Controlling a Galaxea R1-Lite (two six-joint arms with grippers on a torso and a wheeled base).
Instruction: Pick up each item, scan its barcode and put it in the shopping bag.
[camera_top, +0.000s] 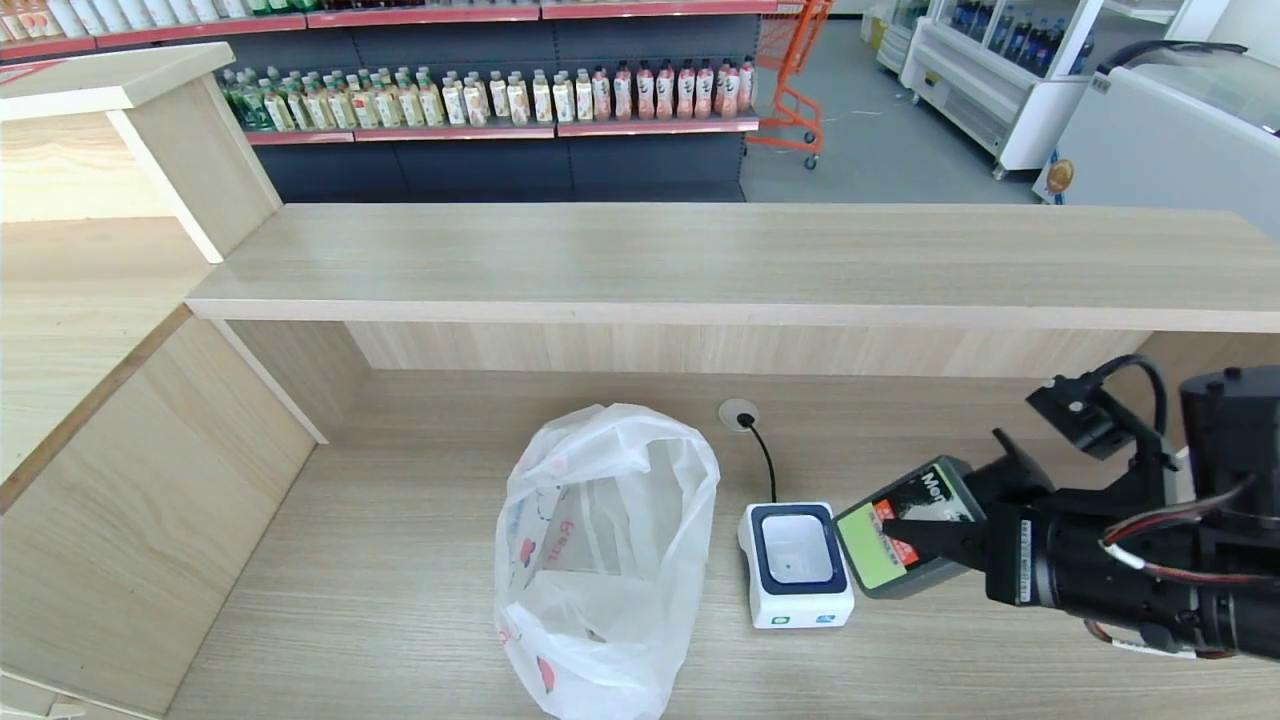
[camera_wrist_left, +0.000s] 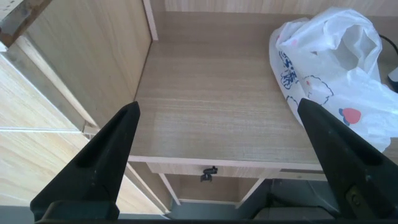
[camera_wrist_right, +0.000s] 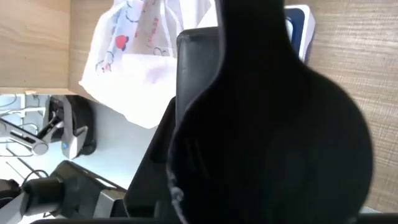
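My right gripper (camera_top: 935, 500) is shut on a dark grey box (camera_top: 900, 540) with a green end and a red label, held tilted just right of the white barcode scanner (camera_top: 795, 565). The box's green end faces the scanner's blue-rimmed window. A white plastic shopping bag (camera_top: 600, 560) stands open left of the scanner. In the right wrist view the gripper's own black finger blocks most of the picture, with the bag (camera_wrist_right: 134, 53) and a corner of the scanner (camera_wrist_right: 301, 25) behind it. My left gripper (camera_wrist_left: 217, 149) hangs open above the counter's front edge, left of the bag (camera_wrist_left: 336, 68).
The scanner's black cable (camera_top: 765, 455) runs to a grommet (camera_top: 738, 413) in the wooden counter (camera_top: 400, 560). A raised ledge (camera_top: 700, 260) runs along the back, and a side panel (camera_top: 130, 520) closes the left. Shelves of bottles stand beyond.
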